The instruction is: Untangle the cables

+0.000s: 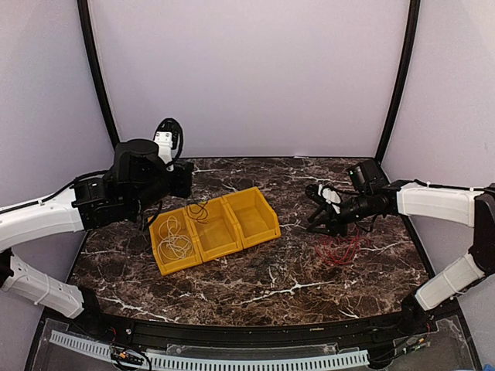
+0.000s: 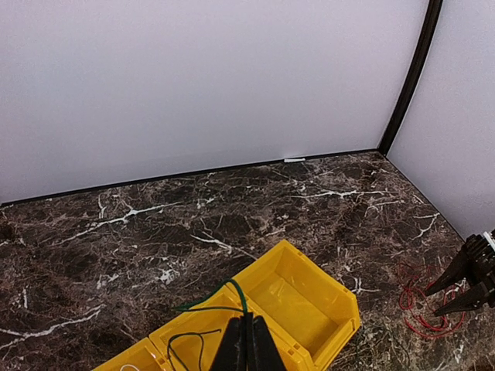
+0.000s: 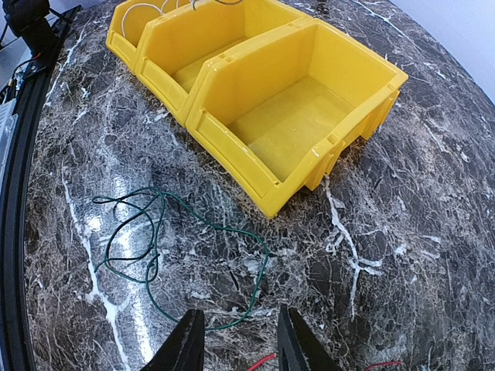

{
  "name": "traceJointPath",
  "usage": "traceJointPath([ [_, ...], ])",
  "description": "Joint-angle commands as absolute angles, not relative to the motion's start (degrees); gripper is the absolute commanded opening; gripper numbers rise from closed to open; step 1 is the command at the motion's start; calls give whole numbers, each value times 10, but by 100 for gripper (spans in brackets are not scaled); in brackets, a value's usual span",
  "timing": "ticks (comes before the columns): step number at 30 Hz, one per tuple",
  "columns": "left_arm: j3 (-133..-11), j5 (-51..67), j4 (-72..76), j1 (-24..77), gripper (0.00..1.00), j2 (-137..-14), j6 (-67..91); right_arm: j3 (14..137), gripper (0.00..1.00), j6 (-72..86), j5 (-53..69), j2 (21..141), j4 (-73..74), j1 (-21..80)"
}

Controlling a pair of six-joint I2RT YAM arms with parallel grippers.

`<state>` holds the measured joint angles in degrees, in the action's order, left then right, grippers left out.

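My left gripper (image 2: 249,340) is shut on a dark green-black cable (image 2: 232,297) and holds it above the middle compartment of a yellow bin (image 2: 340,297). In the top view this gripper (image 1: 189,180) is over the bin's back left, and the cable (image 1: 198,210) trails into the middle compartment. A white cable (image 1: 176,241) lies coiled in the left compartment. The red cable (image 1: 338,249) lies on the table under my right gripper (image 1: 317,210). That gripper (image 3: 240,340) is open and empty above the table, with a dark green cable loop (image 3: 151,247) lying in front of it.
The yellow bin (image 1: 267,232) has three compartments and sits mid-table at an angle; the right one (image 3: 294,127) holds nothing. A dark marble table (image 1: 255,286) ends at a black front edge. White walls and black corner posts (image 1: 398,77) surround it.
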<state>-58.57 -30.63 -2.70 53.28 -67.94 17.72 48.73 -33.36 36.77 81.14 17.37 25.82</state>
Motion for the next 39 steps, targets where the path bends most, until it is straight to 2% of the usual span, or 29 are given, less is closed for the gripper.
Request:
traceJointPath([
  [1,-582,-310,-35,525,0,-695,208,481,35,-342,361,799,173,258],
  [18,-561,-300,-19,512,0,-794,237,481,36,-352,359,802,181,258],
  [39,-583,-208,-26,488,0,-947,274,485,38,-357,360,811,189,259],
])
